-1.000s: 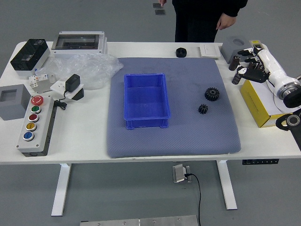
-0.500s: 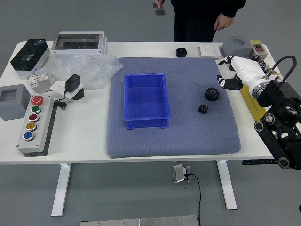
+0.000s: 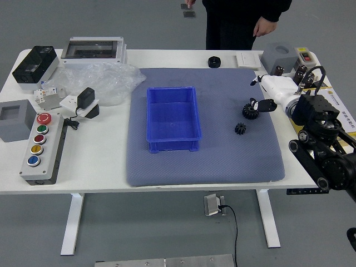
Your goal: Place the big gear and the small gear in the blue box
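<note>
Waiting to be placed in the blue box (image 3: pixel 173 145) are the big gear (image 3: pixel 250 114) and small gear (image 3: pixel 240 128); near the mat's (image 3: pixel 206 169) right edge, the right hand (image 3: pixel 277 90) is held loosely spread, empty.

Site: a robotics lab or workshop test station, judging by its furnishings. Main evidence is a black-jointed robot arm (image 3: pixel 325 158) reaching from the right over a plain white table (image 3: pixel 97 161). On the table, a grey-blue mat (image 3: pixel 206 167) carries a blue box (image 3: pixel 173 117) and two black gears (image 3: pixel 240 128), laid out like test pieces. At left, a control box (image 3: pixel 51 158) with a row of coloured push buttons suggests equipment trials, as does a small device (image 3: pixel 212 204) with a black cable below the near edge. Floor (image 3: pixel 156 228) is smooth, plain grey. A person in dark clothing (image 3: pixel 242 25) stands at the far side.
</note>
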Controlling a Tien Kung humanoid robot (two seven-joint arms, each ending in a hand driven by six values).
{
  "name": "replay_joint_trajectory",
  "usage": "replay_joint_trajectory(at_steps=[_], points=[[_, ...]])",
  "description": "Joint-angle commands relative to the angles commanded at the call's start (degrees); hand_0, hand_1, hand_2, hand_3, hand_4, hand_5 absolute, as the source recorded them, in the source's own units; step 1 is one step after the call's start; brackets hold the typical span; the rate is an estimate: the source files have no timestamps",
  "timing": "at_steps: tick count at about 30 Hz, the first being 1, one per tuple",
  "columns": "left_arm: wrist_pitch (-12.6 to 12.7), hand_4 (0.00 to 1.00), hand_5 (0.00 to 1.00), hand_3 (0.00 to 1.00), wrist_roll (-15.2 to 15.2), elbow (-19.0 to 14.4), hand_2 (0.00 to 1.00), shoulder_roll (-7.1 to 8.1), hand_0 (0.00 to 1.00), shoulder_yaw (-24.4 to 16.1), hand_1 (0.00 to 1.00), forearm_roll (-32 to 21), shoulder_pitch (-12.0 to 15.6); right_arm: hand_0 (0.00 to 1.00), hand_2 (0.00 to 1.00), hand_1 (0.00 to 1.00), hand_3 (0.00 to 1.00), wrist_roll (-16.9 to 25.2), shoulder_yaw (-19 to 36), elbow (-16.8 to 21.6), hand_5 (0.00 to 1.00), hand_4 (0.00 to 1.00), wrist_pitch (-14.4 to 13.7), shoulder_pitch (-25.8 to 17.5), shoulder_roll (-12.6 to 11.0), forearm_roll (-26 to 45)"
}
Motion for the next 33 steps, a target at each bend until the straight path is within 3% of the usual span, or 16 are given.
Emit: replay_joint_trajectory(at_steps=[9,21,33], points=[[-0.04,0.67,0.359,0.765,0.0,0.0,0.795,-0.08,0.831,0.15,0.793,-0.07,-0.03,0.861,0.881,0.779,0.832,0.7,-4.46,-6.66,0.223,0.602,0.76,3.48,0.48,1.78],[-0.18,0.669,0.357,0.765,0.08,0.0,0.795,-0.17,0.831,0.14,0.793,0.3,-0.02,0.866,0.882,0.779,0.909,0.58,-7.23,-16.53,0.208,0.639,4.19,7.17,2.95,1.7],[-0.21,0.67,0.358,0.764,0.13,0.0,0.789,-0.08,0.831,0.06,0.793,0.57,0.08,0.864,0.892,0.779,0.942,-0.02,-7.44,-18.7,0.204,0.683,6.03,8.71,4.1,0.73]])
